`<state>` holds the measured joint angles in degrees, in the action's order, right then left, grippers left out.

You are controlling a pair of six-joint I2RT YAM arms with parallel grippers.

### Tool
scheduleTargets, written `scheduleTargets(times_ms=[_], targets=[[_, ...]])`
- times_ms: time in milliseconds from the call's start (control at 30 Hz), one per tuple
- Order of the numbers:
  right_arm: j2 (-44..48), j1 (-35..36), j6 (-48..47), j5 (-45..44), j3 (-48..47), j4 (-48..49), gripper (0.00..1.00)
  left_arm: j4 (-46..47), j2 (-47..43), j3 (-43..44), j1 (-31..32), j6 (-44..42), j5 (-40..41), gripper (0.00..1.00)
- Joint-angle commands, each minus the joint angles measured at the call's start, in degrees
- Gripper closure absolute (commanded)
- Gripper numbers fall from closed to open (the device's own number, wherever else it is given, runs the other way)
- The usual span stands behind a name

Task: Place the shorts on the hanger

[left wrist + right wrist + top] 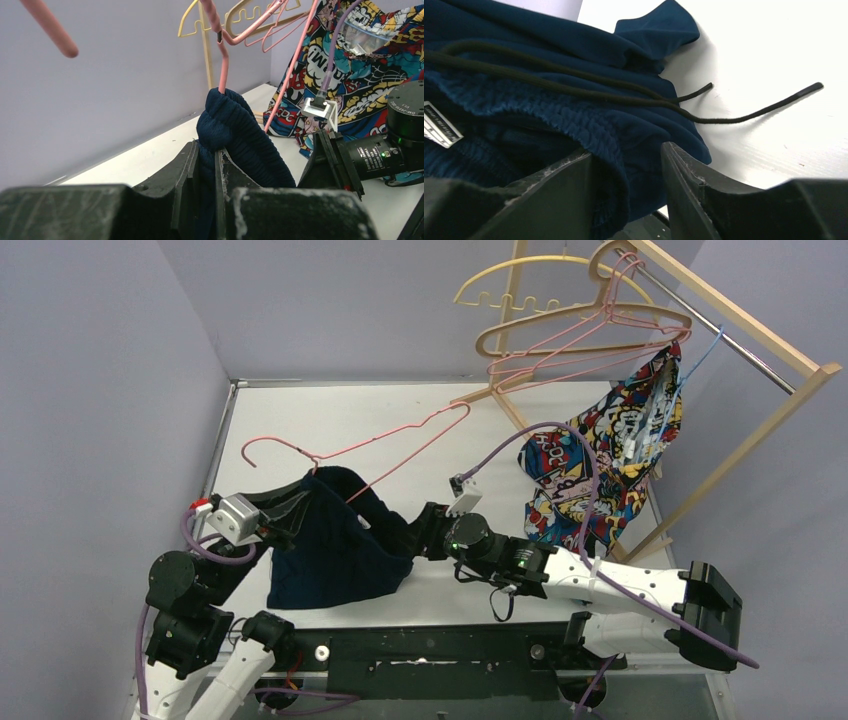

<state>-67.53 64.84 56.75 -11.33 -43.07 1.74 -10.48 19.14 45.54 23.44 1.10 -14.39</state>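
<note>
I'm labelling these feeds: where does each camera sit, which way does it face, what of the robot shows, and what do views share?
Top external: above, behind the bases, looking down at the table; both arms, left gripper and right gripper at the shorts.
Left wrist: on that wrist, facing the rack; own fingers pinching the shorts under the hanger, right arm beside.
Right wrist: low, facing across the table; own fingers flanking the waistband.
Shared: shorts in all; hanger in top and left-wrist.
</note>
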Motion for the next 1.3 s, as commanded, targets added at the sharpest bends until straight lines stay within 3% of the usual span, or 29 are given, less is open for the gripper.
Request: scheduleTargets(times_ms=[0, 67, 200, 267, 433, 733, 967, 1267], targets=[[0.1, -0.3, 2.1, 1.9, 0.4, 6.4, 0.57, 8.8, -0.8, 0.7, -0.1, 1.4, -0.4, 1.0], [0.4, -0.4, 2.2, 1.8, 0.9, 6.8, 0.64, 8.7, -0.9, 0.6, -0.1, 1.3, -0.3, 1.0], [2.3, -0.4, 1.4, -0.2, 1.4, 6.1, 0.93, 8.2, -1.2, 0.7, -0.1, 0.6, -0.2, 1.0], [4.1, -0.4, 0.4, -2.1, 1.2, 4.9, 1.0, 7.5, -1.3, 1.0, -0.1, -0.4, -0.2, 1.0], [8.1, -0.7, -2.9, -6.8, -1.2, -1.7, 1.0, 3.1, -2.1, 1.9, 0.0, -4.7, -3.1, 1.0], [15.7, -3.5, -8.3, -15.2, -7.6, -16.2, 1.0, -10.5, -2.6, 4.9, 0.0, -15.4, -1.4, 1.0], [18.8, -5.7, -11.5, -20.0, -15.7, -27.4, 1.0, -13.2, -2.1, 0.2, -0.1, -22.4, -16.1, 1.0], [20.1, -6.0, -12.7, -24.6, -22.1, -36.7, 1.0, -15.6, 4.4, 1.9, -0.1, -27.0, -11.0, 1.0]])
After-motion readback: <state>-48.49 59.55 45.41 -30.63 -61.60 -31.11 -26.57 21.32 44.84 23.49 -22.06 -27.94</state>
